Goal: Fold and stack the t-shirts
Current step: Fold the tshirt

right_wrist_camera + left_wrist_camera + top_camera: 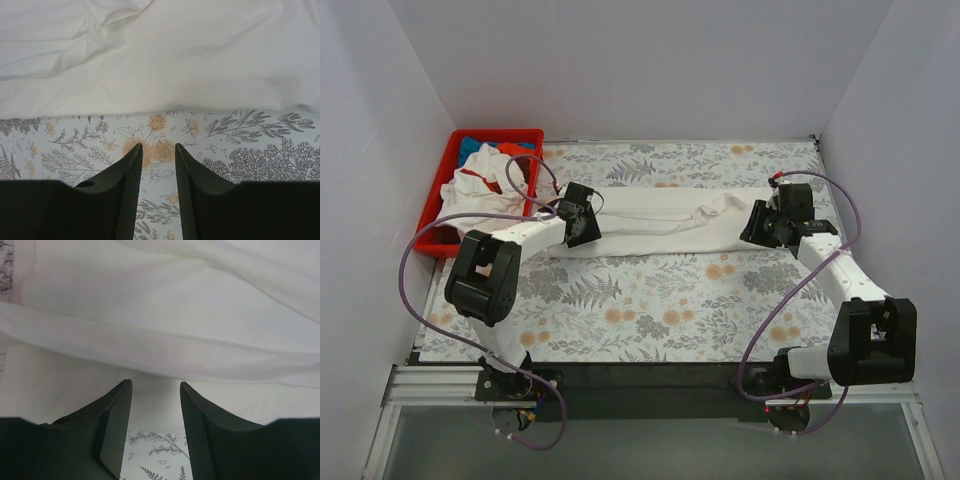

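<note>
Left fingers (112, 422) apart over near edge of white shirt (660, 215), right fingers (125, 185) apart, empty, above worktop (650, 300) just near it, other shirts (480, 185) in bin (505, 133) far left

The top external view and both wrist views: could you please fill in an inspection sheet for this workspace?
Surface: floral table covering, flat, no bare table showing.
Job's things: white t-shirt lies in a long, creased band across the far half. More shirts are heaped in the red bin at the far left, among them a white one with red trim and a blue one.
Clutter: nothing seen.
Grippers: left gripper is open at the shirt's left end, right gripper is open just short of its near edge. Neither holds anything.
Cables: purple cables loop loosely off both arms.
Surroundings: plain white walls on three sides.
</note>
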Robot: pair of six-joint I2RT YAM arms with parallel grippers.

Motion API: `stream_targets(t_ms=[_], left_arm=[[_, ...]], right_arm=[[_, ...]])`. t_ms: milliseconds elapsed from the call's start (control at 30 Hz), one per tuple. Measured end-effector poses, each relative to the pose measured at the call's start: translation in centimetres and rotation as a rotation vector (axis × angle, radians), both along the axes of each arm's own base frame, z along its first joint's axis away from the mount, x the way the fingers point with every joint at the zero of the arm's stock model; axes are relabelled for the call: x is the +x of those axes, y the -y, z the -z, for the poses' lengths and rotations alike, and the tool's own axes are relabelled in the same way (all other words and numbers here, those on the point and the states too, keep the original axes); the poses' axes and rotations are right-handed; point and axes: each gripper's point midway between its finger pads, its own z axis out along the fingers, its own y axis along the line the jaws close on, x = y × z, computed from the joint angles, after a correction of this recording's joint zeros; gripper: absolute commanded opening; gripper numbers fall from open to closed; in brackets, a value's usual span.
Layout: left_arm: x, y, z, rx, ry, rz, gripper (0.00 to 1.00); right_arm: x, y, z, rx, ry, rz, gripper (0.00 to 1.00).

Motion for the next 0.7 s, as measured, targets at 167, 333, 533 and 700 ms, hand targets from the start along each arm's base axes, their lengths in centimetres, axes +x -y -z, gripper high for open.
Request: stream_targets(t_ms=[167,333,533,700], left_arm=[[2.7,0.7,1.0,0.026,-0.008,-0.012,0.39],[6.4,1.0,1.1,0.041,0.014,-0.043,0.39],[8.6,-0.8,0.3,0.03,0.008,-0.122,0.46],[6.6,-2.7,-1.1,0.028,0.008,-0.164,0.48]], right_arm=[[0.0,-0.2,-0.4,0.011,0.026,-0.006,0.39],[0.4,-0.1,-0.6,0.015,0.044,-0.003,0.39],[1.0,2.4,-0.1,0.07,0.047,0.088,0.38],[1.9,5.9,0.7,0.196,0.056,0.229,0.36]])
